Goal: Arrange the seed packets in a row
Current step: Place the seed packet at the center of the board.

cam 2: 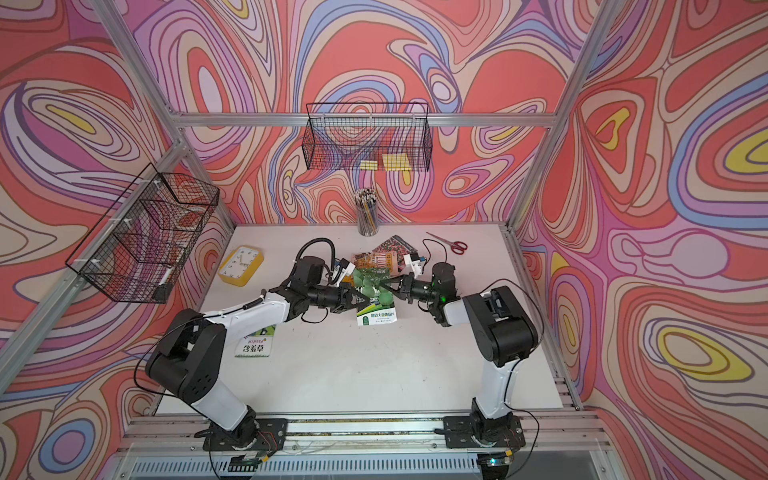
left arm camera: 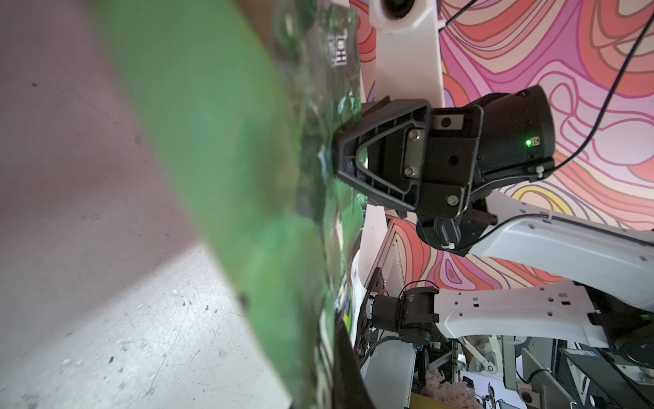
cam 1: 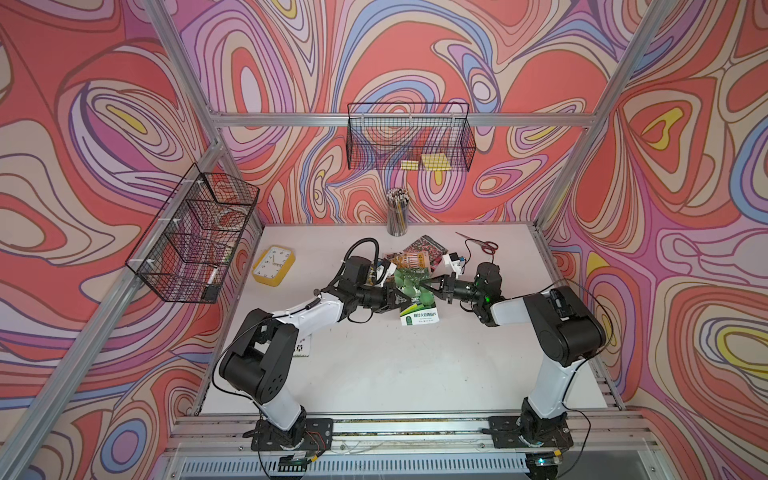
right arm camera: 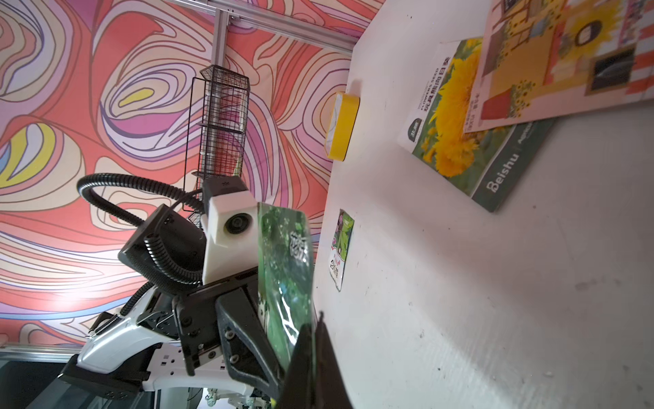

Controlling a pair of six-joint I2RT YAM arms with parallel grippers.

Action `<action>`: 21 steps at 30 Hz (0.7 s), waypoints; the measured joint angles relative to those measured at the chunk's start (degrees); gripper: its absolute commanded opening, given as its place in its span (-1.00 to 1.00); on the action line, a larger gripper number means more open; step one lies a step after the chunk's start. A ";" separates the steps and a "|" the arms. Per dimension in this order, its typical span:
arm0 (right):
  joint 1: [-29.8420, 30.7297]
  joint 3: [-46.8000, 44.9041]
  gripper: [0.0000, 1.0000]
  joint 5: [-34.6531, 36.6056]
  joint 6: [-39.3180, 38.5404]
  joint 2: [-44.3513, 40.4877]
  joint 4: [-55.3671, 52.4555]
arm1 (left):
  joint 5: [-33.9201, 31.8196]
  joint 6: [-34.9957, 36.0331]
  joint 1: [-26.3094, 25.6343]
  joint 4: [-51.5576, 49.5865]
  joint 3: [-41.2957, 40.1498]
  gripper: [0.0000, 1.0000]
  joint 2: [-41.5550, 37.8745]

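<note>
A green seed packet (cam 1: 417, 296) (cam 2: 372, 291) printed with gourds and ending in a white label band hangs just above mid-table. My left gripper (cam 1: 401, 298) (cam 2: 358, 300) is shut on its left edge. My right gripper (cam 1: 428, 288) (cam 2: 388, 288) is shut on its right edge. In the left wrist view the packet (left arm camera: 212, 159) fills the middle, with my left gripper (left arm camera: 331, 371) clamped low on it. The right wrist view shows the packet (right arm camera: 286, 265) edge-on in my right gripper (right arm camera: 313, 354). Behind lie a shopfront packet (cam 1: 409, 262) (right arm camera: 566, 63), a sunflower packet (right arm camera: 456, 117) and a red flower packet (cam 1: 428, 247). Another packet (cam 2: 255, 345) (right arm camera: 341, 248) lies under my left arm.
A yellow-framed clock (cam 1: 274, 266) lies at the back left of the table. A cup of pencils (cam 1: 397, 212) stands at the back edge and red scissors (cam 1: 484, 245) lie at the back right. Wire baskets hang on the back wall (cam 1: 409, 137) and left wall (cam 1: 195, 237).
</note>
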 measured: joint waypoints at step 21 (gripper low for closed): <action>33.31 19.91 -1.00 37.75 -9.07 9.31 -27.91 | -45.29 4.50 16.70 -41.16 2.16 0.99 -28.61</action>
